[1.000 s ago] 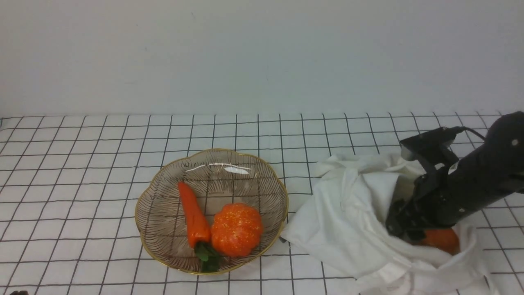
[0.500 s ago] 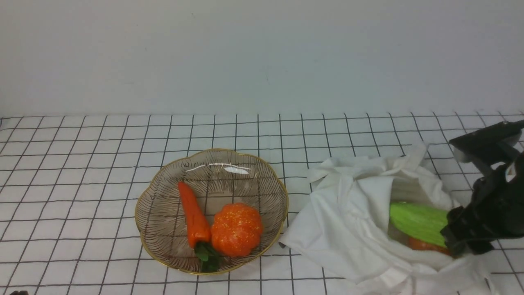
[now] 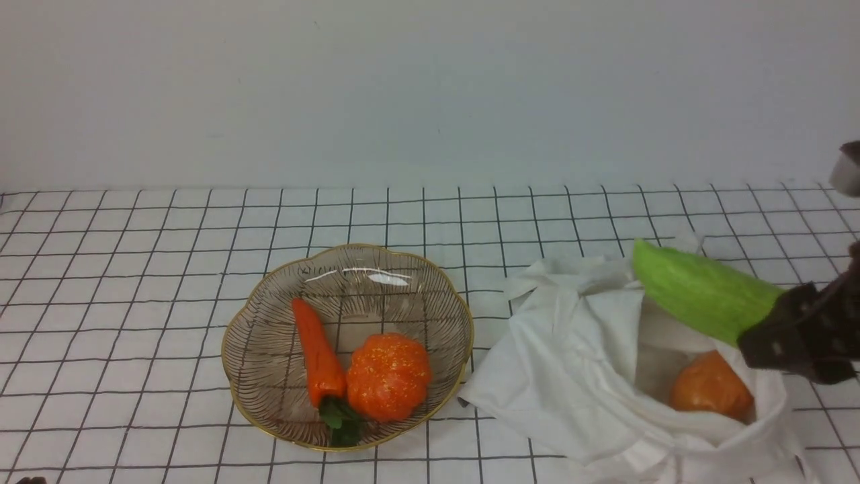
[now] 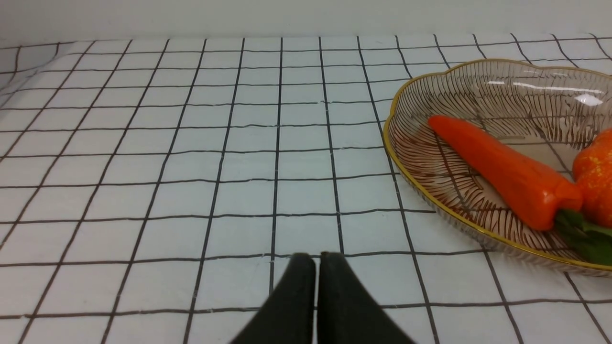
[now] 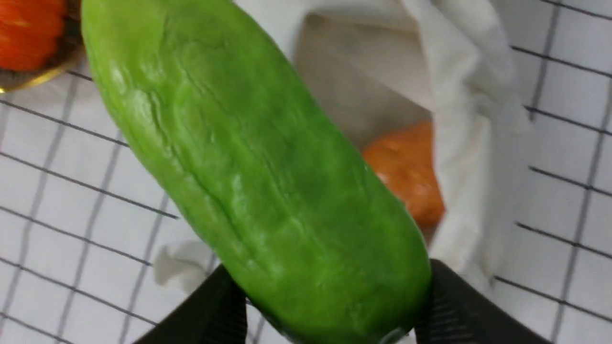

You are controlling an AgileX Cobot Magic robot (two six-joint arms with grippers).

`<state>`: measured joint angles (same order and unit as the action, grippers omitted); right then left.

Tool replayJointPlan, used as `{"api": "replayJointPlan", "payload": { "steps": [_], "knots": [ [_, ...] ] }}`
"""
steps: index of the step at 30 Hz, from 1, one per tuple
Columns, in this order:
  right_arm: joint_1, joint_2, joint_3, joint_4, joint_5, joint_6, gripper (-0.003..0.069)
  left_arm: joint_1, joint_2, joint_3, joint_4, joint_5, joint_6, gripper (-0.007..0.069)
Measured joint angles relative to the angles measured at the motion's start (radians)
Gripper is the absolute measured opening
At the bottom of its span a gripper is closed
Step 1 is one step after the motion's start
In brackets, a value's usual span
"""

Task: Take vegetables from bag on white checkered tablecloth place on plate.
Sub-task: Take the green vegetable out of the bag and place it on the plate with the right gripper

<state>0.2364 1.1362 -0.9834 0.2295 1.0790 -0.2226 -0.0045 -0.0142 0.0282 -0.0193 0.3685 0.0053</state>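
Observation:
My right gripper (image 3: 772,336) is shut on the thick end of a light-green ribbed gourd (image 3: 699,292), which hangs tilted above the mouth of the white cloth bag (image 3: 571,363). In the right wrist view the gourd (image 5: 258,181) fills the gap between both black fingers (image 5: 454,306). A dull-orange round vegetable (image 3: 711,386) lies inside the open bag. The brownish glass plate (image 3: 269,296) with a gold rim stands left of the bag on the checkered tablecloth (image 3: 134,269). My left gripper (image 4: 316,260) is shut and empty, low over the cloth beside the plate's rim (image 4: 420,157).
In the plate lie an orange tapered vegetable with a green stem (image 3: 317,353) and a glittery orange pumpkin (image 3: 388,376), side by side in its near half. A pale wall closes off the far edge of the cloth.
The right gripper has risen up and to the right out of the bag, drawing the green gourd with it. The orange round vegetable in the bag is now uncovered.

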Motion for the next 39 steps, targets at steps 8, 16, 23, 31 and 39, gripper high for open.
{"api": "replayJointPlan", "payload": {
  "steps": [8,16,23,31,39],
  "knots": [
    [0.29,0.214,-0.138,0.155,-0.184,-0.101,0.0411,0.0,0.0,0.0,0.0,0.0,0.0,-0.0008],
    [0.394,0.643,-0.445,0.051,-0.244,-0.055,0.0411,0.0,0.0,0.0,0.0,0.0,0.0,-0.0008],
    [0.396,0.947,-0.716,-0.012,-0.156,-0.029,0.0411,0.0,0.0,0.0,0.0,0.0,0.0,-0.0008],
    [0.398,1.051,-0.87,-0.127,-0.07,0.188,0.0506,0.0,0.0,0.0,0.0,0.0,0.0,-0.0008],
    [0.398,1.043,-0.949,-0.147,0.104,0.223,0.0649,0.0,0.0,0.0,0.0,0.0,0.0,-0.0008]
  ]
}}
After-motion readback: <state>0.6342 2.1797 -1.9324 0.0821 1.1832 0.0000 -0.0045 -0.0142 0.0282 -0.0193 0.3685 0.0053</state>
